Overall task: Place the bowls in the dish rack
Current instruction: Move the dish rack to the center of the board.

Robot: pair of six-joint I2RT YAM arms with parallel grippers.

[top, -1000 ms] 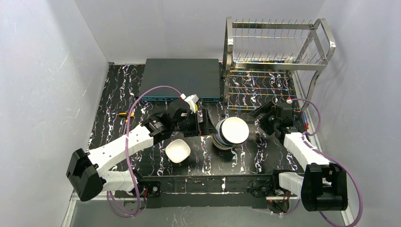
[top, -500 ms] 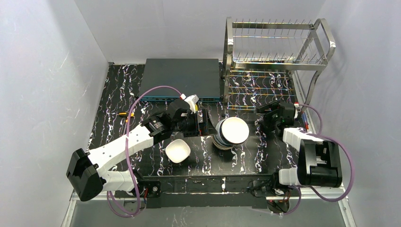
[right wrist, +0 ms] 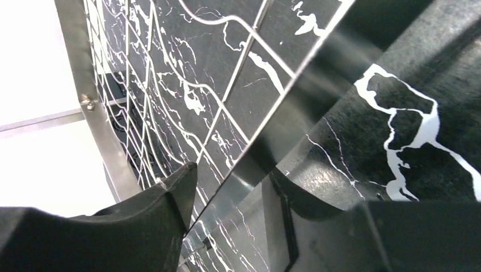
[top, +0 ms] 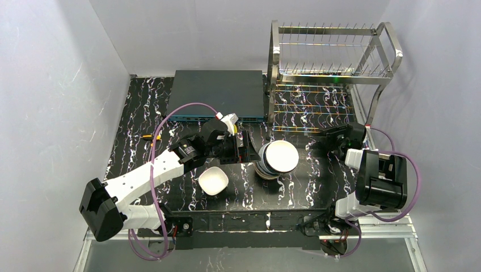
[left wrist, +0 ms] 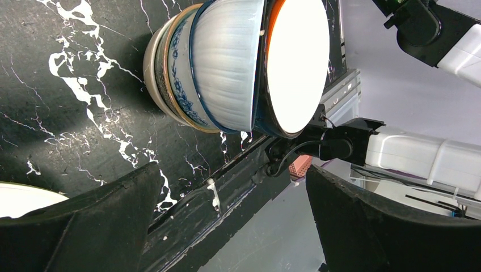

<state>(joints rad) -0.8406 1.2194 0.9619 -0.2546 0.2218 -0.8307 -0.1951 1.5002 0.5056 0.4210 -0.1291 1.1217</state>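
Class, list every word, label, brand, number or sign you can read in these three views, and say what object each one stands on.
No text can be read in any view.
Flat dark box: small marks along its front edge, too small to read.
Stack of bowls: one has a blue floral pattern, no lettering.
Dish rack: bare metal, no label visible.

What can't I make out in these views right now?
- Stack of bowls: count unclear; the top bowl covers the rest from above.
- White bowl: cut off by the left wrist view's edge.
- Right claw: touching dish rack or not; tiny from above, wrist view too close.
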